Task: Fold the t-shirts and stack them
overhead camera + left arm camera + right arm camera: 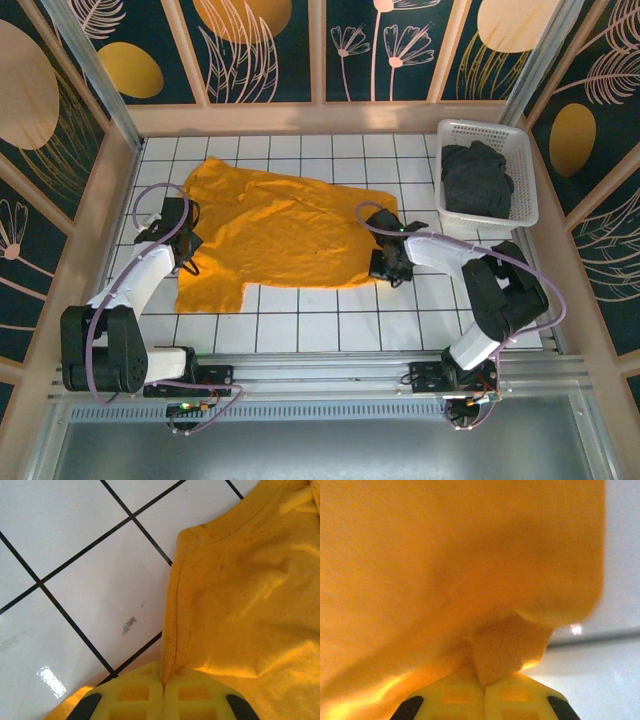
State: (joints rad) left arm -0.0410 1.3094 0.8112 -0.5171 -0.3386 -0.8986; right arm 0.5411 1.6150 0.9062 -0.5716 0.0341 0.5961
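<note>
A mustard orange-yellow t-shirt [270, 235] lies spread across the white tiled table. At its left edge my left gripper [186, 252] is shut on the hemmed edge, and in the left wrist view the seam [175, 630] runs down into the closed yellow jaws of the left gripper [164, 684]. My right gripper [385, 268] is shut on the shirt's lower right corner, with a bunched fold of the yellow cloth [505, 650] pinched between the fingers of the right gripper [484, 686]. A dark charcoal-black t-shirt [478, 180] lies crumpled in the basket.
The white plastic mesh basket [528, 190] stands at the back right of the table. Patterned wall panels ring the table on three sides. Bare tiles [320, 320] run between the shirt and the arm bases.
</note>
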